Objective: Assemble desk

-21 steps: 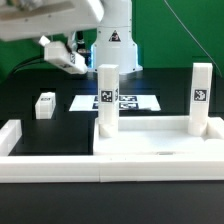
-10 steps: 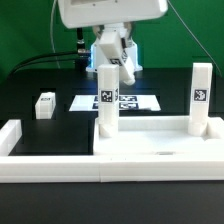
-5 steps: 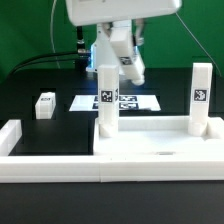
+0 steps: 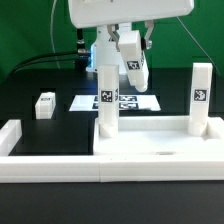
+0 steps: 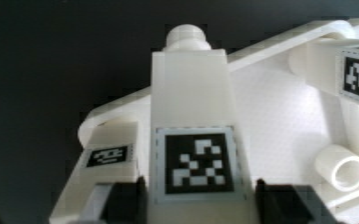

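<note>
On the exterior view's left, a loose leg (image 4: 44, 105) lay alone on the black worktop (image 4: 50, 135), well apart from the other parts, so it was in no danger for the moment. Next to it came the marker board (image 4: 140, 102), flat behind the desk top (image 4: 150, 145). On the desk top's far left corner one leg (image 4: 105, 100) stood upright. Just behind it and above it hung the hand (image 4: 131, 58), partly closed on a third leg (image 4: 135, 72), which was tilted in the air. In the wrist view this held leg sat between the two fingers (image 5: 123, 200) with its tag toward the camera and its peg pointing away. I think the main risk was here: the held leg was very near the standing one, so a sideways move could knock that one or push the desk top out of place. If the tilt was not corrected, the peg could also miss its hole or jam in it, and the leg could slip in the grip. On the exterior view's right the other upright leg (image 4: 200, 95) stood well apart and looked safe.
</note>
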Motion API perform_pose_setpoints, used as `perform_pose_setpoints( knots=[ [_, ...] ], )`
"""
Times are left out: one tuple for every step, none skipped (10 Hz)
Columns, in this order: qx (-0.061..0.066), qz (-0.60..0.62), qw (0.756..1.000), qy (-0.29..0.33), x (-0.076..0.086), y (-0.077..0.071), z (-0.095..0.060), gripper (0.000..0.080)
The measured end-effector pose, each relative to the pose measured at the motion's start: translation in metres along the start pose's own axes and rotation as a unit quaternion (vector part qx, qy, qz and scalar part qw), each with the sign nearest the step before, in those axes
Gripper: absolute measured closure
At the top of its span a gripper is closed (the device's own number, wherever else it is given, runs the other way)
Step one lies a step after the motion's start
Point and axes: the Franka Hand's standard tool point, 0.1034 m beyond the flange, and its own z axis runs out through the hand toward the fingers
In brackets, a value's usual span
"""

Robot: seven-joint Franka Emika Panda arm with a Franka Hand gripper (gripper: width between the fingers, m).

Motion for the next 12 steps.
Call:
perform_pose_setpoints(
  knots=[
    [-0.007,-0.025,1.000,0.008,0.010,-0.014,-0.003,0.0512],
    [-0.007,-0.059,0.998,0.018,0.029,-0.031,-0.006,0.0512],
    [-0.011,-0.094,0.995,0.023,0.044,-0.038,-0.006,0.0512],
    [-0.012,-0.112,0.993,0.026,0.049,-0.041,-0.006,0.0512],
    [-0.012,-0.110,0.993,0.037,0.050,-0.040,-0.006,0.0512],
    [-0.013,-0.110,0.993,0.036,0.050,-0.039,-0.005,0.0512],
    [-0.012,-0.111,0.992,0.056,0.054,-0.040,-0.006,0.0512],
    [-0.011,-0.115,0.988,0.107,0.060,-0.042,-0.006,0.0512],
    [-0.012,-0.123,0.983,0.132,0.062,-0.048,-0.003,0.0512],
    [-0.012,-0.132,0.979,0.152,0.071,-0.059,0.001,0.0512],
    [-0.012,-0.140,0.976,0.169,0.076,-0.066,0.006,0.0512],
    [-0.013,-0.139,0.977,0.164,0.074,-0.065,0.007,0.0512]
  ],
)
